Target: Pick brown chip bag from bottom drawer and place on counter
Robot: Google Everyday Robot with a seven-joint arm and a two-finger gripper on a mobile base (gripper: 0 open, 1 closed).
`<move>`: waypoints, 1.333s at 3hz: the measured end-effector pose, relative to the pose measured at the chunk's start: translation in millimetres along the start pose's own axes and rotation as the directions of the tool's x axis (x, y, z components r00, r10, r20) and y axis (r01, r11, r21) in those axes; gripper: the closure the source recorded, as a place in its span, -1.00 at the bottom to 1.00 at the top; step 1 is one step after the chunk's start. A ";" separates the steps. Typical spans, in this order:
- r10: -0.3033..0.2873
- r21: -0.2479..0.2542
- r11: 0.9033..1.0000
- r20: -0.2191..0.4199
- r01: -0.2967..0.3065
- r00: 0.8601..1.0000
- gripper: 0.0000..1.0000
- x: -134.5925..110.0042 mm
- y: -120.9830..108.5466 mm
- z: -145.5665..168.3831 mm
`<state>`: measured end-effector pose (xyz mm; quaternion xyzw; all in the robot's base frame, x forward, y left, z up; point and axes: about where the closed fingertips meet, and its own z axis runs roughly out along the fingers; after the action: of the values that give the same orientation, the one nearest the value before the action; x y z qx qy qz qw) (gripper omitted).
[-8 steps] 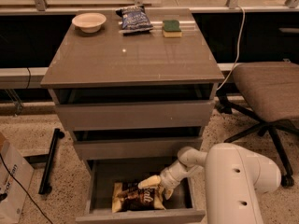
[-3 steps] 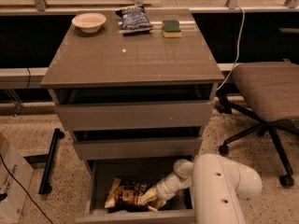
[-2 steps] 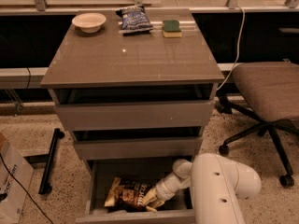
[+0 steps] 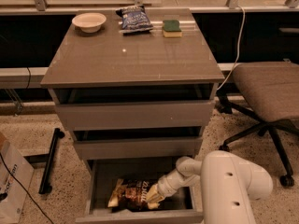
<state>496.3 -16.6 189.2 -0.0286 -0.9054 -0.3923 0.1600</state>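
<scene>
The bottom drawer [image 4: 98, 185] is pulled open at the foot of the grey cabinet. The brown chip bag [image 4: 131, 193] lies flat inside it, tan ends showing. My gripper [image 4: 153, 198] reaches down into the drawer from the right and sits at the bag's right end, touching it. The white arm [image 4: 229, 185] fills the lower right. The counter [image 4: 131, 55] is the glossy grey-brown top above the three drawers.
On the counter's far edge stand a white bowl [image 4: 88, 21], a blue chip bag [image 4: 135, 18] and a green-yellow sponge [image 4: 172, 28]. An office chair [image 4: 266, 97] stands to the right. A black bar [image 4: 49, 160] and a box [image 4: 11, 185] lie on the floor at left.
The gripper has moved down and left onto the bag's right end since 2.7 s ago, and the bag slid a little left. The gripper has closed on the bag in the last second.
</scene>
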 end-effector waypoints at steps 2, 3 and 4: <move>-0.113 -0.018 0.993 0.085 0.115 0.990 1.00 12.4 45.3 -62.3; -0.254 0.023 0.967 0.125 0.253 0.959 1.00 38.2 81.3 -110.8; -0.391 0.110 0.919 0.123 0.379 0.912 1.00 76.0 115.3 -151.2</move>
<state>485.1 -51.3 390.7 0.1291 -0.9180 -0.3746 0.0158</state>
